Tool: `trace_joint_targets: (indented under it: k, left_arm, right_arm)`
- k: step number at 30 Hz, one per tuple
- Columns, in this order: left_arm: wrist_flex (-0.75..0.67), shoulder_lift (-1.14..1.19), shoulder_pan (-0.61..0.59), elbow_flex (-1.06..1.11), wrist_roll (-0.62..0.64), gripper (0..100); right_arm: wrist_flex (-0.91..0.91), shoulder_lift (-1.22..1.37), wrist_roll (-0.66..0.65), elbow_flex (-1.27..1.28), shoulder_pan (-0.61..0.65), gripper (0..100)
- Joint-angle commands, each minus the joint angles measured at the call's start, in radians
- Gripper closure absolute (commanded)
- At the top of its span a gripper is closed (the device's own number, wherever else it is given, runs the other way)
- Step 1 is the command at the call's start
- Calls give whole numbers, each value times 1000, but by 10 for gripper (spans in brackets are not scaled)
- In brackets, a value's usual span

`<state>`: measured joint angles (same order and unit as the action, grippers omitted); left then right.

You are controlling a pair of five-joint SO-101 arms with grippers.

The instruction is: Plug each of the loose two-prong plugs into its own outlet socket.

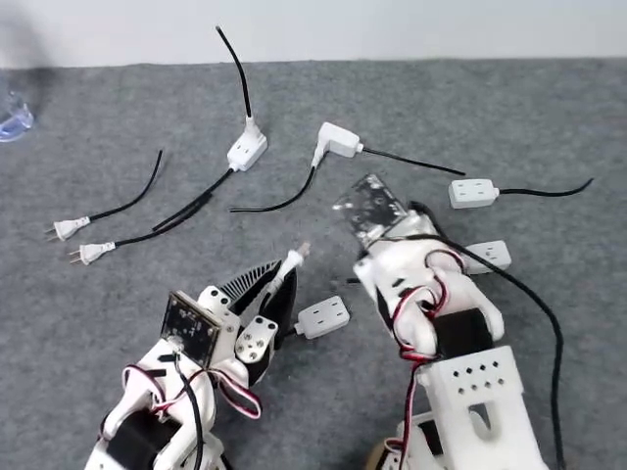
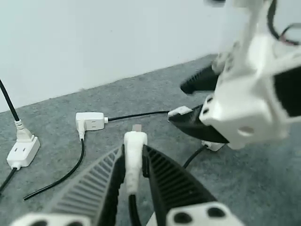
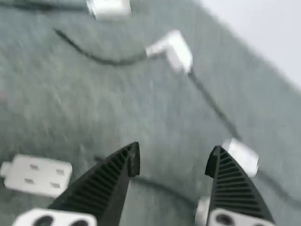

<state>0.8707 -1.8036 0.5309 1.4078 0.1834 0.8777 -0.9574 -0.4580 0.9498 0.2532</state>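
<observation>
Close to the left edge of the grey counter lie two loose plugs, the farther plug and the nearer plug, side by side but not touching, each on a black cord. Toward the far edge, left of the middle, a white socket block lies with its cord running off toward that edge. Near the middle of the counter the left claw is pinching a white held plug between its ribbed black fingers, the prong end standing clear of the tips. Just beside that claw, on its right, a flat socket lies on the counter. Near the middle, toward the far edge, is an angled socket with black cords. The right claw is partly open with nothing between its fingers, above the counter. Toward the right edge rest a cabled socket and, just beside the right arm, a last socket
</observation>
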Motion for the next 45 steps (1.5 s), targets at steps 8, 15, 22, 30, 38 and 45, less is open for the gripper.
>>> trace_joint_targets:
  k: [8, 15, 22, 30, 38, 45]
  left_arm:
    - [101, -9, -41, -30, -190, 991]
    - [180, 149, -176, -71, -249, 991]
    - [319, 756, -195, -529, -270, 991]
    - [589, 1197, -114, -1058, -236, 991]
    - [715, 1553, -94, -1239, -100, 991]
    - [715, 1653, -107, -1282, -69, 991]
  right_arm:
    - [-381, -21, 103, 402, -170, 753]
    - [-398, -16, 103, 425, -148, 753]
    - [-438, -15, 101, 451, -148, 753]
    - [-539, -15, 23, 517, -148, 753]
    - [-539, -15, 25, 520, -153, 753]
    - [-593, -24, 18, 559, -150, 753]
